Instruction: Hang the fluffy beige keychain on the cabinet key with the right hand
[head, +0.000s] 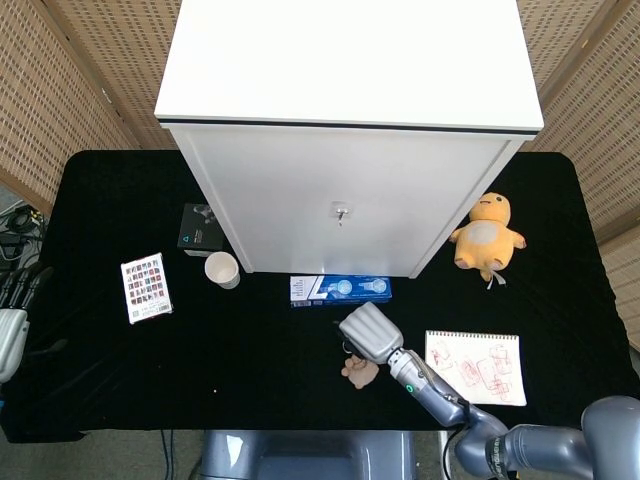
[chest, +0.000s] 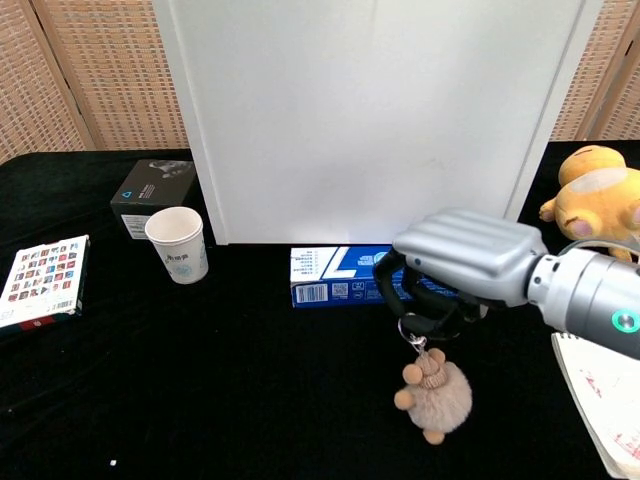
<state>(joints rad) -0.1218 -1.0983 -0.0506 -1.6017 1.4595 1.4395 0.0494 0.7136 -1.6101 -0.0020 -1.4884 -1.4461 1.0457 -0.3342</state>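
Observation:
My right hand (chest: 460, 270) (head: 370, 333) pinches the ring of the fluffy beige keychain (chest: 432, 390), which dangles below it above the black table; in the head view the keychain (head: 360, 371) peeks out under the hand. The cabinet key (head: 341, 213) sticks out of the white cabinet's front door (head: 330, 200), well above and behind the hand. The key does not show in the chest view. My left hand (head: 12, 325) hangs above the far left edge of the table, fingers spread, holding nothing.
A blue box (chest: 345, 275) lies at the cabinet's foot, just behind my right hand. A paper cup (chest: 178, 244), a dark box (chest: 150, 192) and a card pack (chest: 42, 275) sit at left. A yellow plush (chest: 598, 200) and a sketchbook (head: 473, 367) are at right.

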